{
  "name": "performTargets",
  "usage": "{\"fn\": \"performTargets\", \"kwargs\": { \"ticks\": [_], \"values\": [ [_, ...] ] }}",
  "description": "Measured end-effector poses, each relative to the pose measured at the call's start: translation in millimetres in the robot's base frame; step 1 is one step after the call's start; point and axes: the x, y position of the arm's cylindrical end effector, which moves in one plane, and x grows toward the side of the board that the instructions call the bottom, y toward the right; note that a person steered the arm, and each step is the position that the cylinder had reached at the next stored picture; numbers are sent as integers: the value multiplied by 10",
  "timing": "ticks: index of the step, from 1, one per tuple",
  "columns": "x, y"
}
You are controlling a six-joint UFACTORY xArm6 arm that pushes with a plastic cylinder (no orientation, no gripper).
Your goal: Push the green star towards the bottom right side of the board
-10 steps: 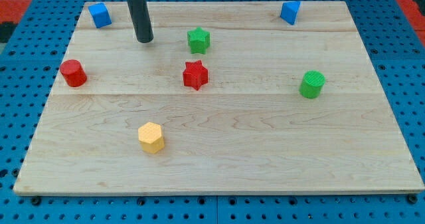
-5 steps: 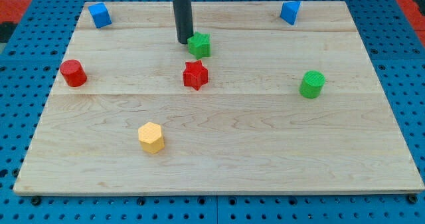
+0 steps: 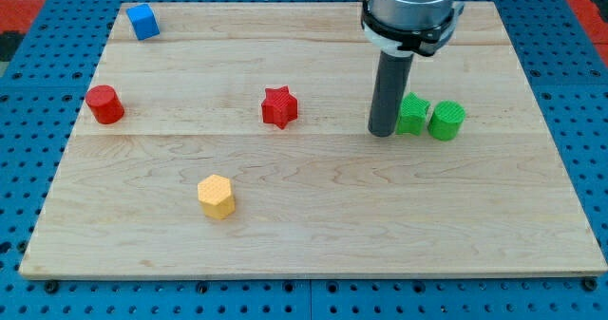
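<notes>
The green star [image 3: 413, 114] lies right of the board's middle, touching the green cylinder [image 3: 446, 120] on its right. My tip [image 3: 383, 131] rests on the board against the star's left side. The arm's body above the rod hides the board's top right area.
A red star [image 3: 279, 106] lies at the centre. A red cylinder [image 3: 104, 103] is at the view's left, a blue block [image 3: 142, 21] at the top left, a yellow hexagonal block [image 3: 217, 197] at the lower left. The wooden board [image 3: 313, 235] sits on a blue pegboard.
My tip moved right and down the view, pushing the green star from the top centre to beside the green cylinder. The blue block at the top right is now hidden by the arm.
</notes>
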Motion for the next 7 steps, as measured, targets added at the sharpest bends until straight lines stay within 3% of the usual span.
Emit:
{"fn": "performTargets", "kwargs": {
  "ticks": [1,2,3,4,5,6,7],
  "values": [
    [-438,-111],
    [-496,384],
    [-60,731],
    [143,406],
    [922,861],
    [988,1001],
    [944,737]
  ]
}}
